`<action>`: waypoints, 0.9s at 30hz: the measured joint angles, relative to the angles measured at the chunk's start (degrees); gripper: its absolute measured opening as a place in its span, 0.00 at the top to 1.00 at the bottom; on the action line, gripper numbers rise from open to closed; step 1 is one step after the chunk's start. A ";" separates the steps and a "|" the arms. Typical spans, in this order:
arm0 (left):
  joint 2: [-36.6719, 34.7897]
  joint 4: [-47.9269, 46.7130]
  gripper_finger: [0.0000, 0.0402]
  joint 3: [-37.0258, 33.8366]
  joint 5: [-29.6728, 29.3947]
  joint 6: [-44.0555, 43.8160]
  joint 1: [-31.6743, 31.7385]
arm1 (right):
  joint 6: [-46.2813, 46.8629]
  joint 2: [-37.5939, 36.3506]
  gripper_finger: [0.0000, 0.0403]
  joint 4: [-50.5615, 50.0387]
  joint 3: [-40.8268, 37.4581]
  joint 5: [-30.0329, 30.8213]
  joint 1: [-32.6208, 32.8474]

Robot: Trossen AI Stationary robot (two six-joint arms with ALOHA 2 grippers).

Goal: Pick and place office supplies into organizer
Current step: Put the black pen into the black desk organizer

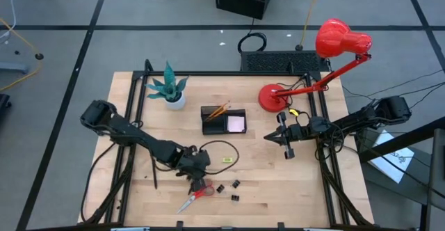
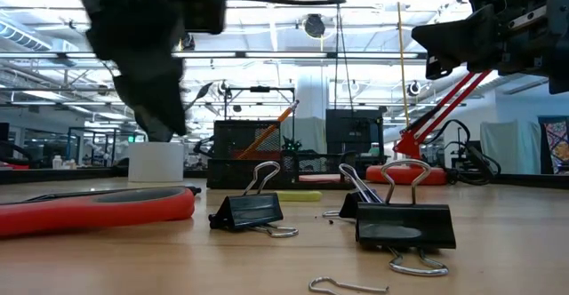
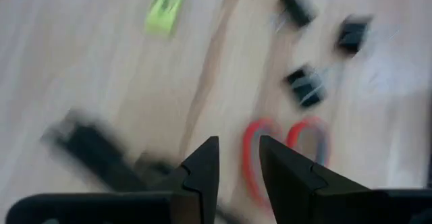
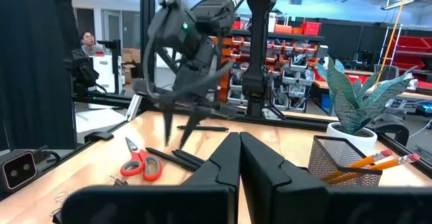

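Note:
My left gripper [image 1: 195, 182] [image 3: 237, 146] hangs part open over the table's near middle, pointing steeply down, with nothing between its fingertips. Just below it lie the red-handled scissors [image 1: 197, 195] [image 3: 283, 143], black pens [image 3: 94, 150] [image 4: 182, 158], three black binder clips [image 1: 234, 186] [image 2: 404, 219] and a small yellow piece [image 1: 227, 159] [image 3: 164, 5], all flat on the wood. The black organizer [image 1: 224, 120] [image 4: 341, 158] stands at mid-table with orange pencils [image 4: 371, 162] and a pink sticky pad [image 1: 236, 124] in it. My right gripper [image 1: 270, 138] [image 4: 239, 156] waits shut at the right, held above the table.
A potted teal plant [image 1: 170, 92] stands far left of the organizer, and a red desk lamp [image 1: 274, 97] rises at its far right. A thin black cable [image 1: 219, 151] loops from my left arm in the air above the table. A person [image 4: 86, 38] sits beyond the table's left side.

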 joint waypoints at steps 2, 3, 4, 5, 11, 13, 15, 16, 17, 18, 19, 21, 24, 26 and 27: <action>-1.23 -2.75 0.72 -0.02 -1.08 -0.98 -0.26 | 0.00 0.00 0.99 0.00 -0.01 0.00 0.00; -1.41 -3.81 0.72 0.17 -1.69 -1.52 -0.25 | 0.00 0.00 0.99 -0.10 0.00 0.00 0.00; -1.40 -5.47 0.72 0.23 -2.73 -1.91 -0.19 | 0.00 0.00 0.99 -0.05 -0.01 0.00 0.00; -1.24 -7.70 0.72 0.15 -3.87 -2.33 -0.15 | 0.00 -0.02 0.99 0.03 -0.01 0.00 0.00; 0.88 -12.43 0.72 0.09 -5.99 -5.08 3.18 | 0.00 -0.01 0.99 0.01 -0.01 0.00 0.00; 1.70 -12.03 0.72 0.08 -6.06 -4.81 4.53 | 0.00 -0.01 0.99 0.04 -0.01 0.00 0.00; 2.14 -12.51 0.72 0.08 -6.07 -4.29 5.63 | 0.00 -0.02 0.99 0.27 0.00 0.00 0.00; 2.40 -12.63 0.72 0.08 -6.07 -4.06 6.16 | 0.00 -0.01 0.99 0.16 0.00 0.00 0.00; 2.56 -12.65 0.72 0.08 -6.06 -3.93 6.56 | 0.00 0.00 0.99 0.14 -0.01 0.00 0.00; 2.63 -12.97 0.72 0.08 -6.02 -3.75 6.88 | 0.00 -0.01 0.99 0.24 -0.01 0.00 0.00; 2.64 -13.34 0.72 0.08 -6.00 -3.57 7.13 | 0.00 -0.02 0.99 0.20 0.00 0.00 0.00; 2.57 -12.93 0.72 0.10 -6.00 -3.55 7.57 | 0.00 -0.02 0.99 -0.04 -0.01 0.00 0.00; 2.57 -13.14 0.72 0.10 -6.00 -3.53 7.89 | 0.00 -0.02 0.99 -0.04 -0.02 0.00 0.00; 2.60 -13.02 0.72 0.10 -5.98 -3.53 7.89 | 0.00 -0.02 0.99 -0.14 0.00 0.00 0.00; 2.97 -12.90 0.72 0.10 -5.98 -3.55 7.89 | 0.00 -0.02 0.99 -0.10 -0.02 0.00 0.00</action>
